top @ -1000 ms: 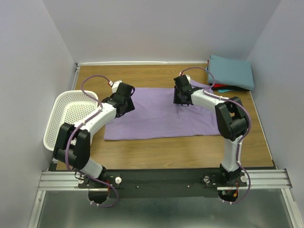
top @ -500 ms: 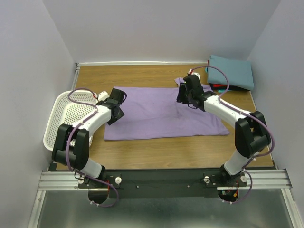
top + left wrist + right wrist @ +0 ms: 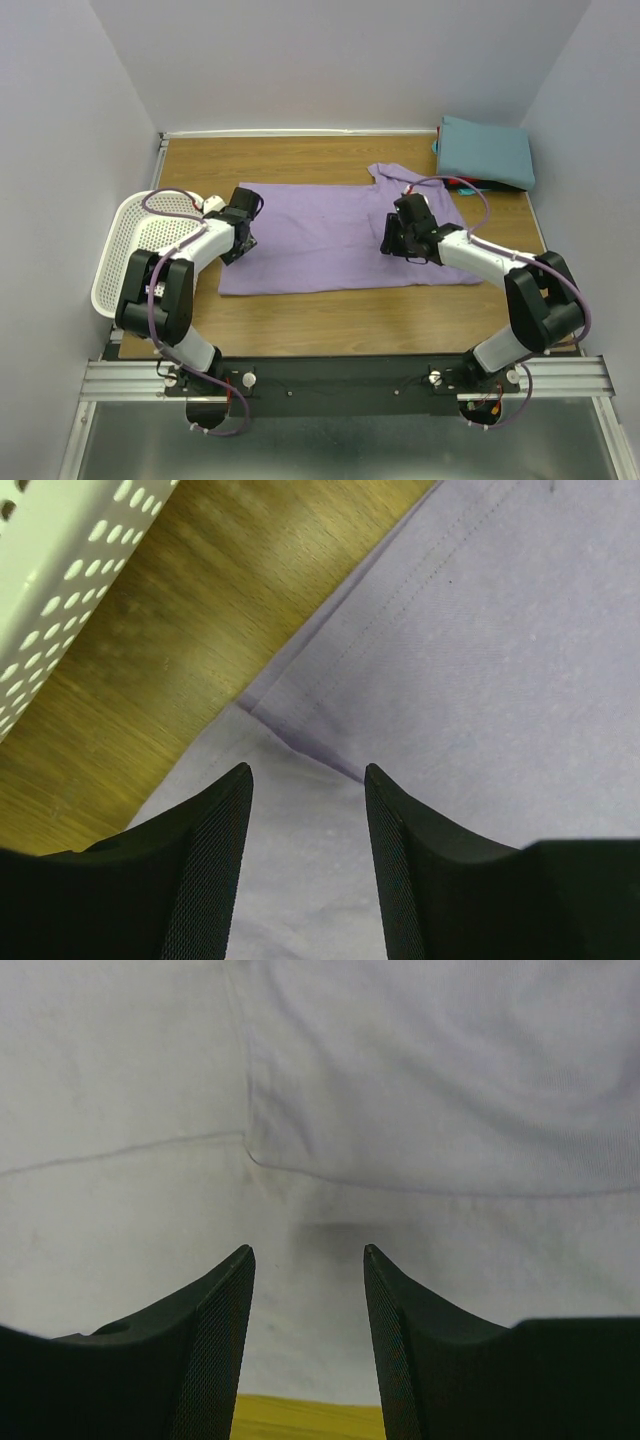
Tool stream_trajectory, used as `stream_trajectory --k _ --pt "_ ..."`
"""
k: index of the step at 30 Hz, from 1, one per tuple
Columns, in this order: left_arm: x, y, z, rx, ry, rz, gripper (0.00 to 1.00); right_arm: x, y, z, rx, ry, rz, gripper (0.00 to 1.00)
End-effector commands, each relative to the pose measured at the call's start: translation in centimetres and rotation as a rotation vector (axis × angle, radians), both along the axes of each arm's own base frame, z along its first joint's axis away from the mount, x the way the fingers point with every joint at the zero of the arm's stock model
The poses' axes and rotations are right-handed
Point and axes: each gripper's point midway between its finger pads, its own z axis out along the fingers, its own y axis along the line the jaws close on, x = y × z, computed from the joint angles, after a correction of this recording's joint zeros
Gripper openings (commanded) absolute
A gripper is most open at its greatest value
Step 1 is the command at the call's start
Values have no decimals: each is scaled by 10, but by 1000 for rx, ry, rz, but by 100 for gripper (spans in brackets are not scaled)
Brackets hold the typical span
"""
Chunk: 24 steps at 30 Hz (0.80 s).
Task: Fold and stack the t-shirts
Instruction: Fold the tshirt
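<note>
The lavender t-shirt [image 3: 330, 235] lies spread flat across the middle of the table. It also shows in the left wrist view [image 3: 480, 660], and pale in the right wrist view [image 3: 400, 1090]. My left gripper [image 3: 240, 243] hangs open and empty over its left edge, where a hem fold [image 3: 300, 745] shows between the fingers. My right gripper [image 3: 397, 238] hangs open and empty over its right part, beside a seam. A folded teal t-shirt [image 3: 487, 150] sits on a red one [image 3: 470, 184] at the far right corner.
A white perforated basket [image 3: 150, 235] stands at the table's left edge, close to my left arm; its wall shows in the left wrist view [image 3: 60, 580]. Bare wooden tabletop [image 3: 300, 160] lies behind the shirt. Grey walls close in three sides.
My right gripper has moved toward me, from the shirt's far edge to its right middle, baring a sleeve at the far right. My left gripper drew back to the shirt's left edge.
</note>
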Motion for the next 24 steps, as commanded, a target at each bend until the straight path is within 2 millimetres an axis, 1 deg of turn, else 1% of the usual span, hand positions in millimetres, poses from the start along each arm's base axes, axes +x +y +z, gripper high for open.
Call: stream_trajectory --k 1,5,6,9,12,15,18,19,20,21,22,24 --pt "11 13 3 46 -35 39 56 -16 0 -5 28 6 5 55" --pt "13 14 -1 49 -23 42 52 -27 -5 -14 24 23 -2 55" --pt "14 14 -1 48 -25 38 49 -30 -7 -16 21 28 -4 55" --pt "16 13 -3 48 -21 30 45 -36 -9 -20 25 38 -10 55" --pt "17 13 -7 48 -11 27 43 -42 -13 -25 19 51 -15 55" --pt "18 11 -8 44 -11 21 40 -47 -16 -29 15 59 -22 55" --pt "19 10 -7 41 -13 16 30 -52 -20 -33 9 67 -29 55" --pt "20 10 -6 40 -17 12 19 -55 -22 -36 5 75 -33 55" --pt "20 10 -6 40 -16 10 13 -57 -22 -37 4 77 -35 55" --pt "20 11 -5 42 -13 10 2 -58 -23 -38 2 80 -37 55" --pt "21 10 -4 42 -13 10 0 -60 -25 -41 -3 85 -40 55" --pt "21 10 -5 42 -7 4 0 -63 -27 -43 -5 91 -45 55"
